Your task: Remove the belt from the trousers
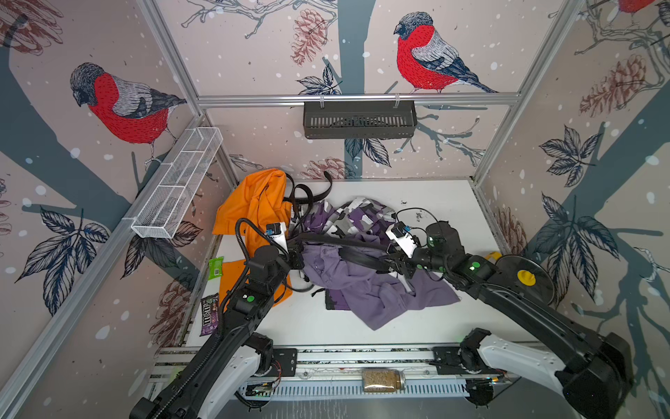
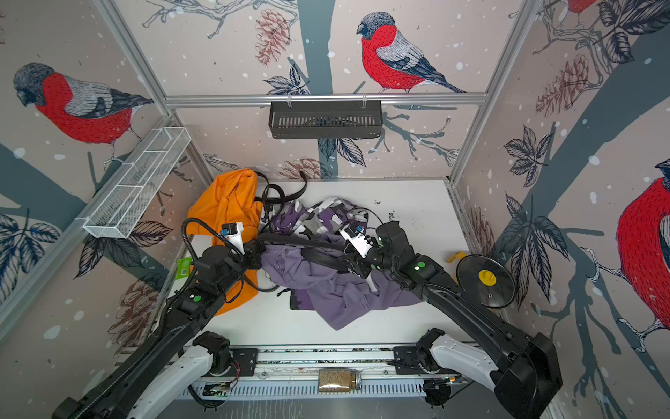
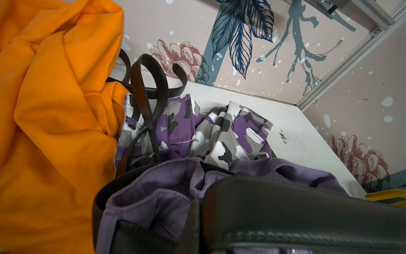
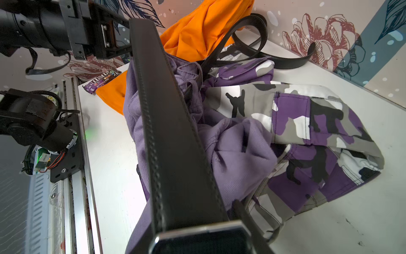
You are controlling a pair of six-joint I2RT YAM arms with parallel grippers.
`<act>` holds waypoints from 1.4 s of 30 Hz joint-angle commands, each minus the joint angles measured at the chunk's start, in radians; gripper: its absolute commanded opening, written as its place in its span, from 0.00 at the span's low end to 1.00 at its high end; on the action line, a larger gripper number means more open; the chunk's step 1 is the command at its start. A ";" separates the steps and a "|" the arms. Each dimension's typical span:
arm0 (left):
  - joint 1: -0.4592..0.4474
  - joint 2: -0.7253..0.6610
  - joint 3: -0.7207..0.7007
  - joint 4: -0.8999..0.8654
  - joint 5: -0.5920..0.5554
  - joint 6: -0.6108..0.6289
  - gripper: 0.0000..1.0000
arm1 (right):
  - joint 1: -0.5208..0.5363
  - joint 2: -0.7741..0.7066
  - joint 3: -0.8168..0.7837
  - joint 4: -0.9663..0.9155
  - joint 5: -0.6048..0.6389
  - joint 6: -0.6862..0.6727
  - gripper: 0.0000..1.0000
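A black belt (image 1: pixel 340 241) (image 2: pixel 304 241) is stretched taut between my two grippers, above the white table. Lilac trousers (image 1: pixel 362 286) (image 4: pixel 237 149) hang from it, their waistband bunched on the strap (image 3: pixel 285 209) near my left gripper (image 1: pixel 295 248) (image 2: pixel 255 250). That gripper is shut on the belt's far end, as the right wrist view shows. My right gripper (image 1: pixel 389 259) (image 2: pixel 350 259) is shut on the belt's metal buckle (image 4: pixel 197 233); its fingertips are hidden under the buckle.
Behind lie purple camouflage trousers (image 1: pixel 359 217), orange trousers (image 1: pixel 253 206) and a second black belt (image 1: pixel 308 196) curling by the back wall. A candy pack (image 1: pixel 209 313) and green packet (image 1: pixel 216 266) lie at the left edge. A dark disc (image 1: pixel 525 277) stands right.
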 commanded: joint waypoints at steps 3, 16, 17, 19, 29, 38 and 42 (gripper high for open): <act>0.026 -0.018 0.006 -0.047 -0.296 -0.108 0.00 | -0.055 -0.033 0.011 -0.161 0.106 -0.009 0.00; -0.155 0.071 0.221 -0.210 -0.140 0.157 0.87 | 0.024 0.063 0.203 -0.260 0.144 -0.061 0.00; -0.183 0.046 0.230 -0.212 -0.176 0.177 0.93 | 0.025 0.067 0.212 -0.265 0.145 -0.064 0.00; -0.244 0.011 0.253 -0.204 -0.244 0.223 0.98 | 0.025 0.075 0.228 -0.272 0.146 -0.070 0.00; -0.594 0.195 0.422 -0.070 -0.420 0.776 1.00 | 0.031 0.065 0.253 -0.292 0.146 -0.074 0.00; -0.633 0.399 0.501 0.153 -0.358 1.093 0.99 | 0.048 0.066 0.243 -0.270 0.138 -0.063 0.00; -0.633 0.499 0.508 0.231 -0.407 1.156 0.95 | 0.051 0.062 0.241 -0.273 0.140 -0.062 0.00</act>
